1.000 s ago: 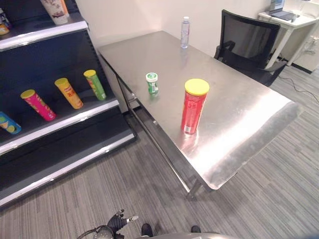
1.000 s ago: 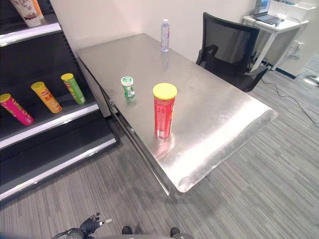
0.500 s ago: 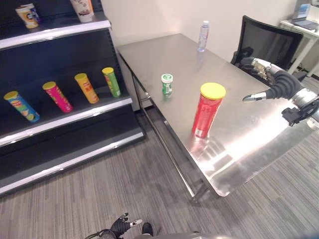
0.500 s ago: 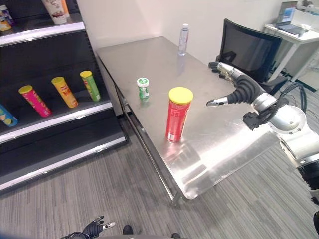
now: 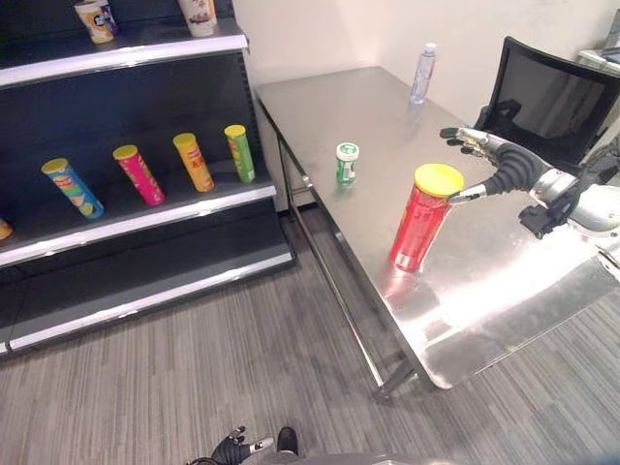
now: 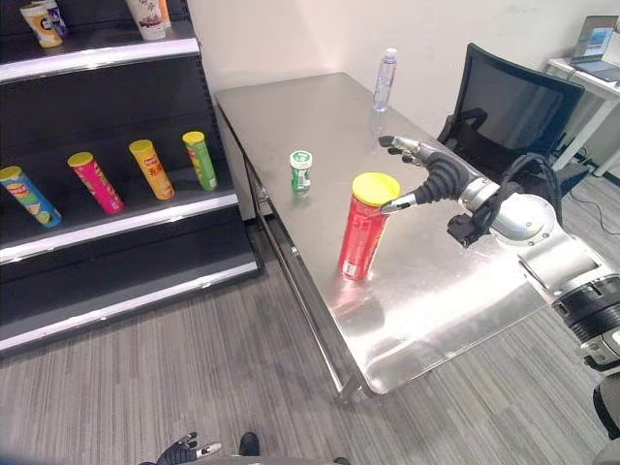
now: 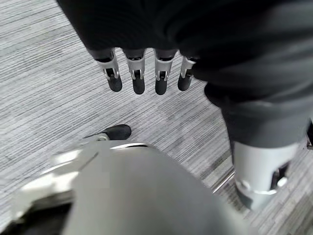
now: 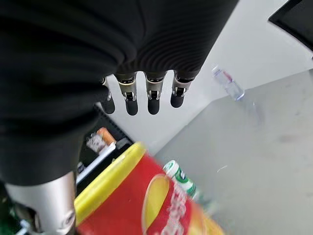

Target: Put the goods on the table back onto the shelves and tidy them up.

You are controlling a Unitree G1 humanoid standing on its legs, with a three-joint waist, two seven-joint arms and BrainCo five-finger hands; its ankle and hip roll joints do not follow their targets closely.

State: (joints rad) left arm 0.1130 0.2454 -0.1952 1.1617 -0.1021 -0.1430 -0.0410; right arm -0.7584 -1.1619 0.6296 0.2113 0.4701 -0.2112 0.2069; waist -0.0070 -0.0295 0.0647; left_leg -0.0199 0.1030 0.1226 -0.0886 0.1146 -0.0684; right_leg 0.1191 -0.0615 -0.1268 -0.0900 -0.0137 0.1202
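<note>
- We see a room with grey striped carpet [image 5: 242, 349], a white wall, a dark shelf unit [image 5: 126, 145] at the 9 to 10 o'clock side and a steel table [image 5: 504, 281] running from 12 toward 4 o'clock.
- On the middle shelf, four tubes lean back in a row: a blue one [image 5: 70, 187], a pink one [image 5: 139, 173], an orange one [image 5: 194, 161] and a green one [image 5: 239, 152].
- On the top shelf at 11 o'clock stand two cups [image 5: 95, 19].
- Our left hand [image 7: 142, 78] hangs low over the carpet, at 6 o'clock in the head view, its fingers straight and loose, holding nothing.
- On the table, a small green bottle [image 5: 346, 163] stands upright near the shelf-side edge, apart from the other goods.
- The red can [image 5: 422, 215] with the yellow lid stands upright near the table's shelf-side edge, toward the near end.
- A clear water bottle [image 5: 421, 73] stands at the far edge, at 1 o'clock.
- Our right hand [image 5: 494, 163] reaches in from 3 o'clock, spread wide just beside the red can's lid, thumb tip close to the lid; we cannot tell if it touches.
- A black office chair [image 5: 552, 97] stands behind the table at 2 o'clock.
</note>
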